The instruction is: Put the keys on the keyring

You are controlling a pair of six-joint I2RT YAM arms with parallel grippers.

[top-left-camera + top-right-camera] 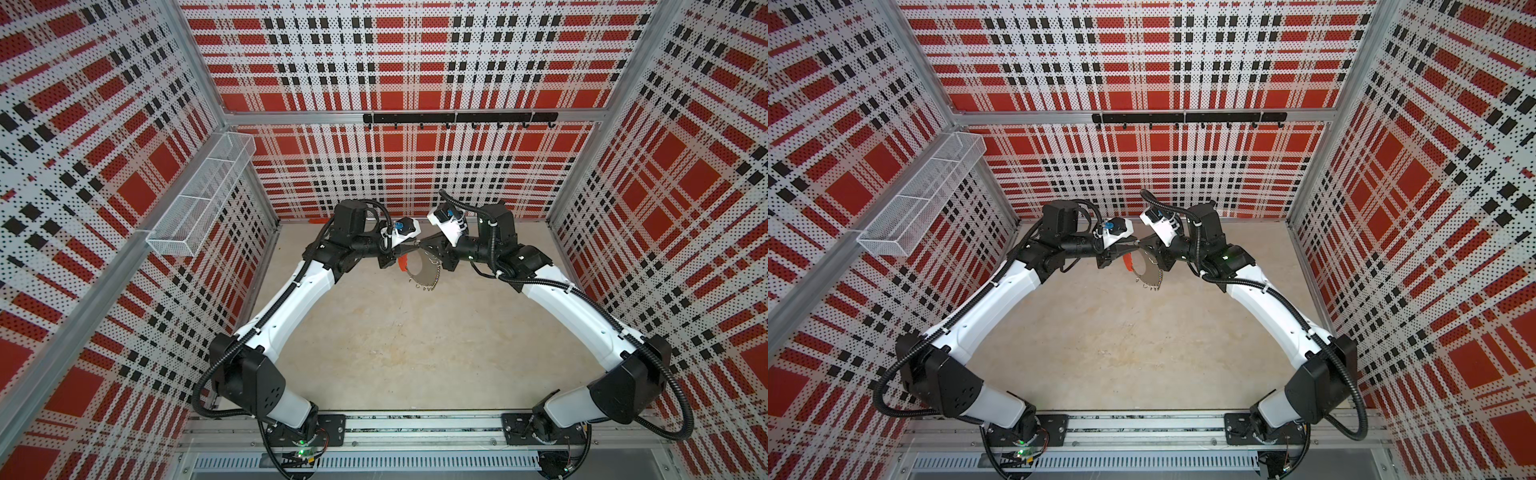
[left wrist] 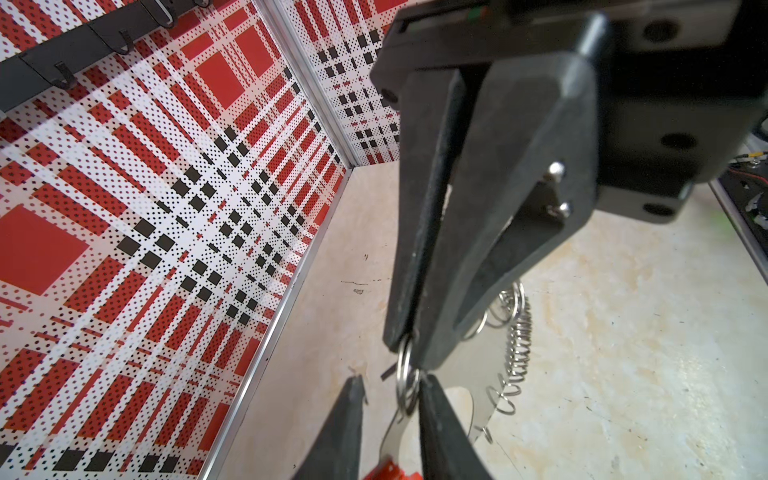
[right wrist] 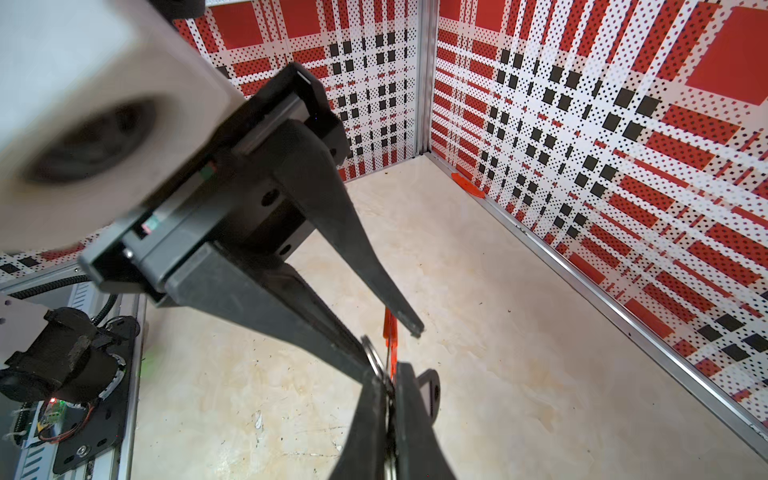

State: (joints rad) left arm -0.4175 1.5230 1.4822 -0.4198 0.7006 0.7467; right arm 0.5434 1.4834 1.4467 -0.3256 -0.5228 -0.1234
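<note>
In a top view the keyring (image 1: 424, 279) hangs at 6 o'clock from the right gripper (image 1: 419, 242), which is clamped on a small silver ring (image 2: 400, 374). The left gripper (image 2: 392, 380) flanks that ring narrowly, its grip unclear.

I count two arms, a left arm (image 1: 303, 291) and a right arm (image 1: 557, 299). One keyring (image 1: 428, 276) at centre frame, its small silver loops too many to count. One orange-red key fob (image 3: 430, 390), partly hidden. One wire basket (image 1: 199, 195) upper left, three compartments. One hook rail (image 1: 459, 117) near the top.
</note>
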